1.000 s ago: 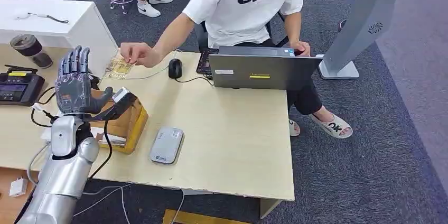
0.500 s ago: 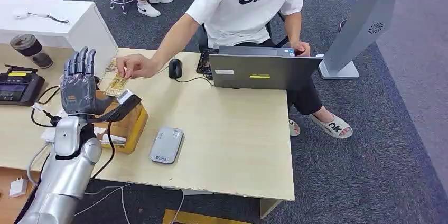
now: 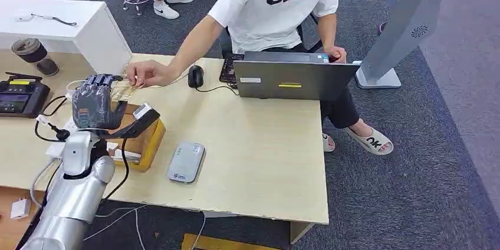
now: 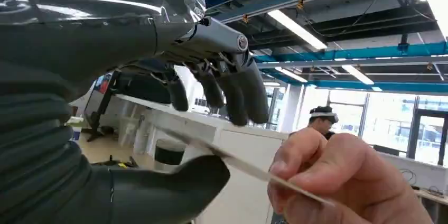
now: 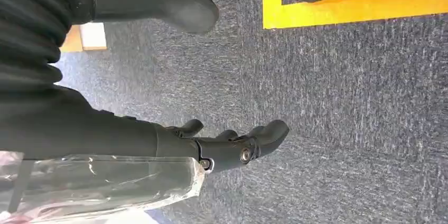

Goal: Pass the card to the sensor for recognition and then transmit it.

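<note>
Left hand (image 3: 94, 104) — raised above the left part of the worktop (image 3: 259, 155), fingers (image 4: 248, 94) bent over the card (image 4: 238, 163) and thumb under it. In the left wrist view the card lay between thumb and fingers, its underside on or just above the thumb; the fingers hung above it with a gap, so whether the hand gripped it could not be told.

Card — thin, pale, seen edge-on in the left wrist view, pinched at its far end by the person's hand (image 3: 144, 73). In the head view it sat between that hand and the robot's fingers, largely hidden.

Right hand (image 5: 232, 142) — hanging over grey carpet (image 5: 343, 129), fingers extended, nothing in them. A yellow floor stripe (image 5: 359, 2) ran across the carpet beyond.

Person (image 3: 277, 8) — seated behind the worktop in a white printed shirt, one arm stretched toward the robot's left hand, the other hand behind the laptop (image 3: 292, 76).

Sensor (image 3: 186, 163) — flat grey unit lying on the worktop, near the front edge, just beside a brown box (image 3: 144, 138).

Other items on the worktop — a black mouse (image 3: 195, 76) beside the laptop; a black handheld unit (image 3: 22, 94) at the far left; a dark cup (image 3: 32, 52) behind it.
</note>
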### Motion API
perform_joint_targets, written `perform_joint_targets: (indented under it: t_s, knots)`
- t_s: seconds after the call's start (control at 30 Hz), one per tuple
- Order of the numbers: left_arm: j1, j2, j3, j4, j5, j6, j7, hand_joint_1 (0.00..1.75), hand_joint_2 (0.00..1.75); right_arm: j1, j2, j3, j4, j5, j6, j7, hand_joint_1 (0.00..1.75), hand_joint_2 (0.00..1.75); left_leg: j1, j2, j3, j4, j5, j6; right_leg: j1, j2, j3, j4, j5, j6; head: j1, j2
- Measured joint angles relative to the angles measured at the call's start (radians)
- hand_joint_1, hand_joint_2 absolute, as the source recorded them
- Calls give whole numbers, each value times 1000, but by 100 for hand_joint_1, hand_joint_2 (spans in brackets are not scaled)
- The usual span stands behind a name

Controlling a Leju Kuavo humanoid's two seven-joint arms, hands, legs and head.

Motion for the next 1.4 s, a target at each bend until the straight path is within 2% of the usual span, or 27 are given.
perform_joint_targets:
  t_s: [0.47, 0.57, 0.9, 1.0, 1.13, 1.4]
  knots:
    - [11, 8, -1, 2, 25, 0, -16, 175, 175, 0, 0, 0, 0, 0, 1, 0, 0, 175, 0, 0, 0, 0, 0, 0, 0, 0, 0, 0, 0, 0, 0, 0]
    - [13, 8, -2, 7, 46, 0, -34, 175, 175, 0, 0, -2, 0, 1, 1, 0, 0, 175, 0, 0, 0, 0, 0, 0, 0, 0, 0, 0, 0, 0, 0, 0]
    - [35, -13, -61, 8, 58, -26, -68, 175, 175, 0, 4, -8, 0, 3, 7, 0, 0, 175, 0, 0, -1, 0, 0, 0, 0, 0, -1, 0, 0, 0, 0, 0]
    - [42, -24, -92, 4, 60, -66, -83, 175, 175, 0, 5, -8, 0, 7, 7, -2, 0, 175, 0, 0, 0, 0, 0, 0, 0, 0, -1, 0, 0, 0, 0, 0]
    - [62, -47, -169, -7, 41, -111, -81, 175, 175, 0, 9, -12, 0, 19, 8, -3, 0, 175, 0, 0, -1, 0, 0, 0, 0, 0, 0, 0, 0, 0, 0, 0]
    - [98, -64, -292, -9, -9, -147, -61, 175, 175, 0, 16, -29, 0, 20, 11, -4, 0, 175, 0, 0, -1, 0, 0, 0, 0, 0, -1, 0, 0, 0, 0, 0]
